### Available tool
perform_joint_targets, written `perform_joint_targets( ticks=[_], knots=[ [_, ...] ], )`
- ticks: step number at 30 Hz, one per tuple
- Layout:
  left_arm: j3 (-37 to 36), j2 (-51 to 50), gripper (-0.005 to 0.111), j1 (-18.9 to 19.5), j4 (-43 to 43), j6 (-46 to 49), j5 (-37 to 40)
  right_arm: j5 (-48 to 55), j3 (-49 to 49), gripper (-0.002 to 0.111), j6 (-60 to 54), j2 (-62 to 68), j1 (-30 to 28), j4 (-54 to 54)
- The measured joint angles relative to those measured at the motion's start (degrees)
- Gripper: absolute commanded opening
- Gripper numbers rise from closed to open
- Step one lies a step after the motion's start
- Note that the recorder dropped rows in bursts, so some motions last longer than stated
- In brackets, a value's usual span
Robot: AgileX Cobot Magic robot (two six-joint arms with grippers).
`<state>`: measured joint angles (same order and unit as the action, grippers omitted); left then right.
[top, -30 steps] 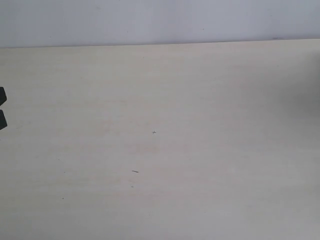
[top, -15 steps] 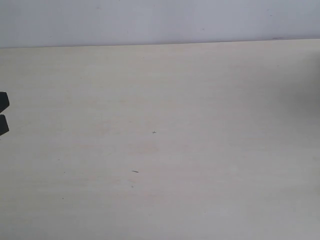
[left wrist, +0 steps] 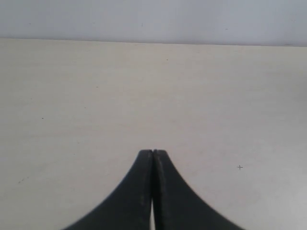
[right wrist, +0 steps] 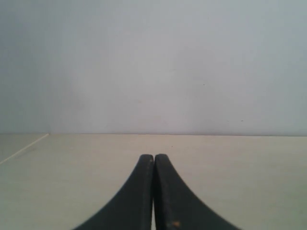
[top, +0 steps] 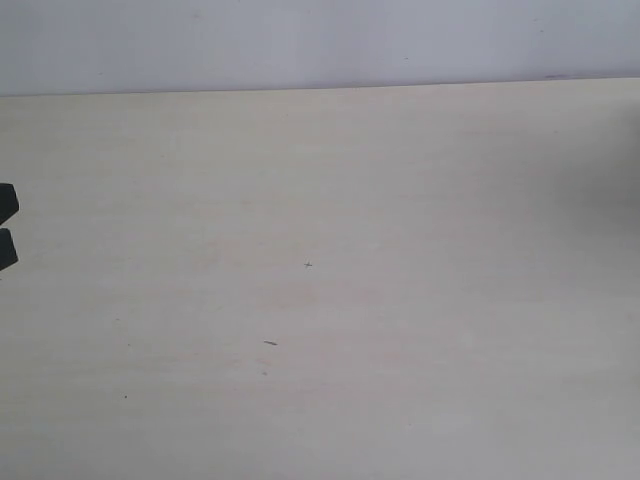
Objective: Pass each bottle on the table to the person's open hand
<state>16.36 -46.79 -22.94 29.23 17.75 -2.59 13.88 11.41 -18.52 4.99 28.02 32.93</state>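
No bottle shows in any view, and no person's hand is in sight. The pale cream table (top: 360,190) lies bare apart from a few tiny dark specks (top: 270,343). My left gripper (top: 4,227) only pokes in at the left edge of the exterior view as two dark tips. In the left wrist view my left gripper (left wrist: 153,151) is shut, fingers pressed together with nothing between them, well above the table (left wrist: 96,96). My right gripper (right wrist: 154,155) is also shut and empty, over the table (right wrist: 240,163); it is outside the exterior view.
A plain grey-white wall (top: 320,40) runs behind the table's far edge (top: 320,88). The right wrist view shows a table edge or seam (right wrist: 24,147) off to one side. A faint shadow (top: 625,190) falls on the table at the right border.
The left gripper's tips have crept slightly further into the exterior view and a little lower than a second ago. Nothing else has changed.
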Motion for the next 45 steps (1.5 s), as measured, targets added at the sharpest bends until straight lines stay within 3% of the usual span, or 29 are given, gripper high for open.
perform_joint_targets(
  ticks=[24,29,34,38,42,45],
  knots=[
    [0.0,0.0,0.0,0.0,-0.3,0.0,-0.6,0.0,0.0,0.0,0.1,0.0,0.0,0.0],
    [0.1,0.0,0.0,0.0,-3.1,0.0,-6.3,0.0,0.0,0.0,0.1,0.0,0.0,0.0],
    [6.8,0.0,0.0,0.0,-8.9,0.0,-5.2,0.0,0.0,0.0,0.1,0.0,0.0,0.0],
    [3.4,7.1,0.0,0.0,-12.4,0.0,-4.9,0.0,0.0,0.0,0.1,0.0,0.0,0.0],
    [-4.0,24.6,0.0,0.0,-12.4,0.0,-6.2,0.0,0.0,0.0,0.1,0.0,0.0,0.0],
    [-5.8,29.8,0.0,0.0,-12.4,0.0,-5.5,0.0,0.0,0.0,0.1,0.0,0.0,0.0]
  ],
)
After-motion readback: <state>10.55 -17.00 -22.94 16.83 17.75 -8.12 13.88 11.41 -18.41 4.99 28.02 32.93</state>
